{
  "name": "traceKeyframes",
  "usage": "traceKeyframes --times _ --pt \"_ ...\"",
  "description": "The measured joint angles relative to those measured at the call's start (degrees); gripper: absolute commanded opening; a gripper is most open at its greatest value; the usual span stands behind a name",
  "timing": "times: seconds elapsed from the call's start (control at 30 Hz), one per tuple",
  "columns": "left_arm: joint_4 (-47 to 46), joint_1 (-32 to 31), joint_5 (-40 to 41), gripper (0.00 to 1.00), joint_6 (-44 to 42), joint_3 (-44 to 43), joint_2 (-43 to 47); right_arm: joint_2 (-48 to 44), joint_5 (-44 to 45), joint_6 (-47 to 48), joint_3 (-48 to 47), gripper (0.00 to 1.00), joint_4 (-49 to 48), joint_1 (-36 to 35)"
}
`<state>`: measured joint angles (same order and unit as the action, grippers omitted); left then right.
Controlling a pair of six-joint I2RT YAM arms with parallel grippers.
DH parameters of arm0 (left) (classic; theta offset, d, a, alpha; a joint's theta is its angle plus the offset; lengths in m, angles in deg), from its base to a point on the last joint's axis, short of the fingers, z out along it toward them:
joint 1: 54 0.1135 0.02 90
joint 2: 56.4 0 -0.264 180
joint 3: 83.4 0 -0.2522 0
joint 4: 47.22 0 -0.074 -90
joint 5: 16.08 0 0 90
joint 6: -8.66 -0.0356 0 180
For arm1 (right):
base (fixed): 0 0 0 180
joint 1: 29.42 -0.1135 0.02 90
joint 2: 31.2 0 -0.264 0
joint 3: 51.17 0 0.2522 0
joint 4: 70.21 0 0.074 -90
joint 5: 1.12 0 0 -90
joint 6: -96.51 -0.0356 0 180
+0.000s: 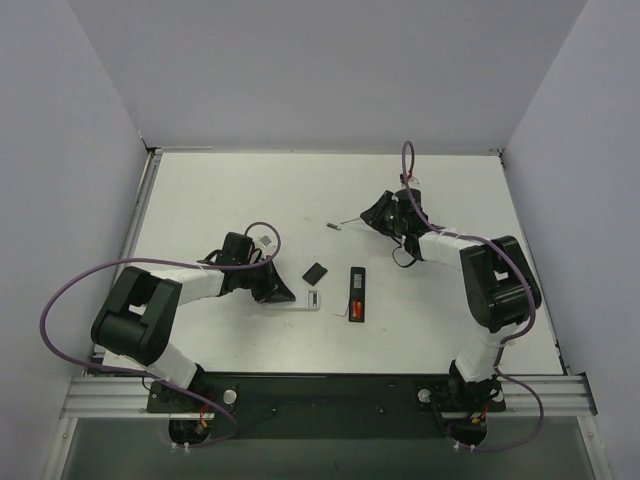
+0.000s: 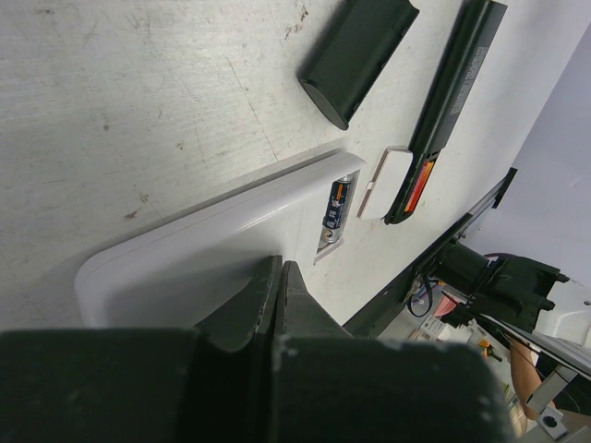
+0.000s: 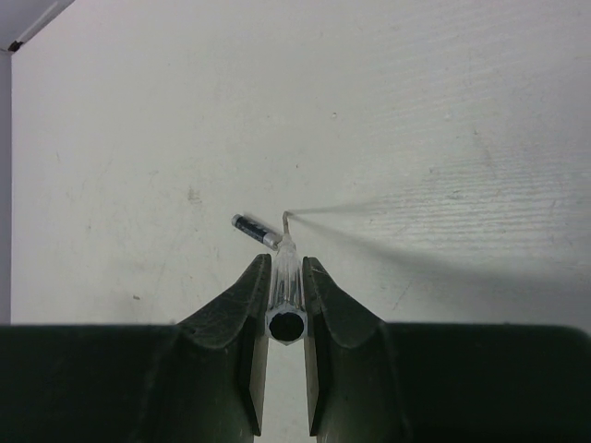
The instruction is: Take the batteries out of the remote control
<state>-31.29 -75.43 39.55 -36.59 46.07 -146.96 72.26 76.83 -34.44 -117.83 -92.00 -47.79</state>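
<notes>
The black remote control (image 1: pixel 357 293) lies at the table's middle, back side up, with a red battery (image 1: pixel 355 311) in its open recess. The left wrist view shows the same remote control (image 2: pixel 457 92) and red battery (image 2: pixel 420 185). My left gripper (image 2: pixel 280 268) is shut with nothing between its fingers, its tips over a white remote (image 2: pixel 212 249), left of the black one. My right gripper (image 3: pixel 286 263) is shut on a clear hook-tipped tool (image 3: pixel 287 277), far back right of the remote control. A small dark battery (image 3: pixel 254 228) lies loose at the hook's tip.
A black cover piece (image 1: pixel 315 272) lies between the two remotes. The white remote holds a dark battery (image 2: pixel 337 203) in its open recess, and a small white cover (image 2: pixel 388 180) lies beside it. Grey walls enclose the table on three sides.
</notes>
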Motion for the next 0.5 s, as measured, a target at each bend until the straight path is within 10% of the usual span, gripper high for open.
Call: traceKeyframes --times 0.5 --pt "0.0 0.0 0.0 0.0 0.0 0.0 0.0 -22.9 1.6 16.2 -0.1 0.0 21.6 -8.5"
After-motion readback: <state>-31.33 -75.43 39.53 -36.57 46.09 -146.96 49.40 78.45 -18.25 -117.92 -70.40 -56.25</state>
